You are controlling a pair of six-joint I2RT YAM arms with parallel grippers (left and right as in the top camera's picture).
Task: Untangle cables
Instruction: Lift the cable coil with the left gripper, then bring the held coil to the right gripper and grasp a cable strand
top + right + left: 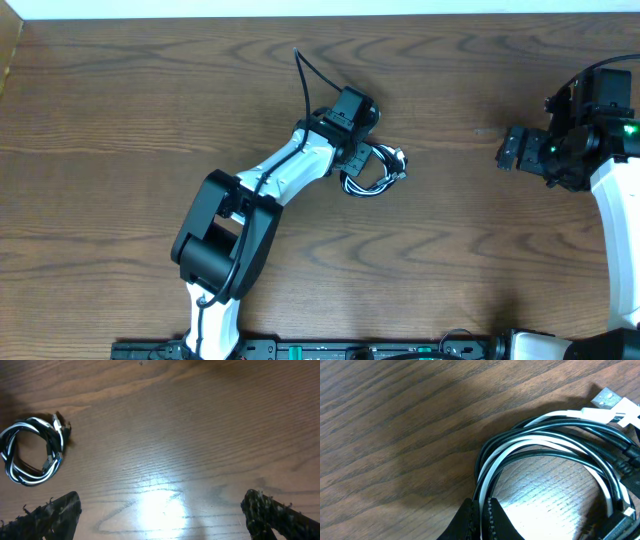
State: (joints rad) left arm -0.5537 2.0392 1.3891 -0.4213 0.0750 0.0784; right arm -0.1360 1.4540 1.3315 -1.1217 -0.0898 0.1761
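Left fingers (pixel 496 521) sit nearly together at the bottom of the left wrist view, w/ black & white strands of the cables (pixel 545 447) running into the narrow slot btwn them, so they are clenched on the cables. Right fingers (pixel 56 510) are spread wide, one at each lower corner of the right wrist view. Only bare worktop (pixel 190 435) shows btwn them, i.e. released.

The cables are one small coiled bundle, several black & white loops stacked on each other. In the overhead view it is approx. mid-worktop, just beside the wrist end of the left arm (pixel 290 165), and it is held up by the left fingers. A white cord ends in a metal USB plug (pixel 605 397) at top right of the left wrist view, just outside the loops. A dark plug end sits at lower right of that view, partly cut off by the frame edge; type unclear.

The left arm runs diagonally from the near edge up to the bundle. The right arm (pixel 610 190) is at the far right side, well apart from the cables. In the right wrist view the bundle shows at the left edge, apart from the fingers.
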